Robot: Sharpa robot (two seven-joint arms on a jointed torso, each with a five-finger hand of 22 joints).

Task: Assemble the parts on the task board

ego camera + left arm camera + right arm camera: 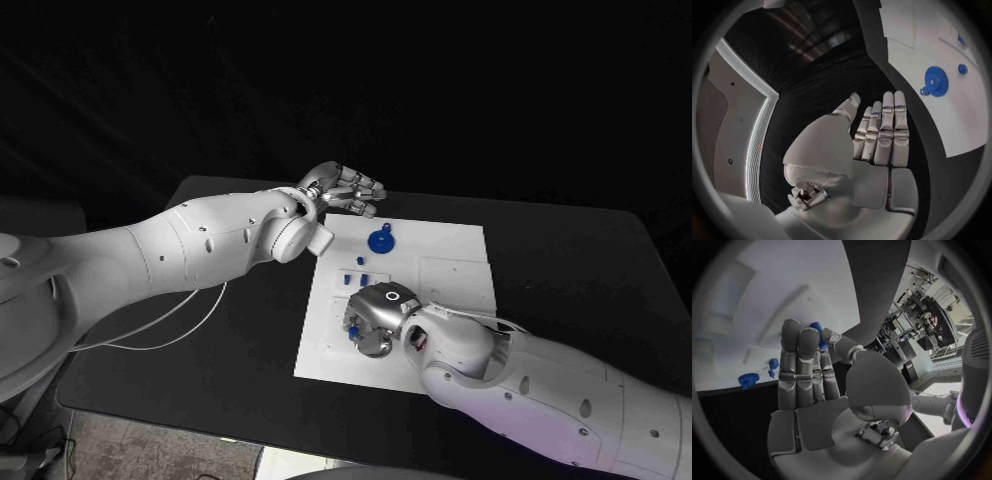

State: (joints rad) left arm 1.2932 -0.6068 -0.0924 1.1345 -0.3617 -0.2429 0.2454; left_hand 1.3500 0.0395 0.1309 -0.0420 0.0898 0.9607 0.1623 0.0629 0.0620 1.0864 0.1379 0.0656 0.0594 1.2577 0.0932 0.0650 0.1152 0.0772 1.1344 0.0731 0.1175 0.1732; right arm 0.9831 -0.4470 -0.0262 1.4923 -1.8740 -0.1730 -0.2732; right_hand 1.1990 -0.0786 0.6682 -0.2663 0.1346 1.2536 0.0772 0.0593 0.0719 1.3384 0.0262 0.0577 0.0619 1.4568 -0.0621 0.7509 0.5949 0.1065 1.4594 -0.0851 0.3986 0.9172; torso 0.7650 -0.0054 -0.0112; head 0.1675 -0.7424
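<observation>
Black table (577,260) on a grey speckled floor (144,445), with dark black backdrop (346,80) behind it

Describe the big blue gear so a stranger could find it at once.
Start at the white task board mid-table. Near its far edge, just in front of the left hand, lies the blue gear: round, toothed, far larger than the small blue pieces nearer the right hand.

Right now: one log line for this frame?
left hand: open, off board | right hand: pinching blue part over task board | blue gear: on board
</observation>
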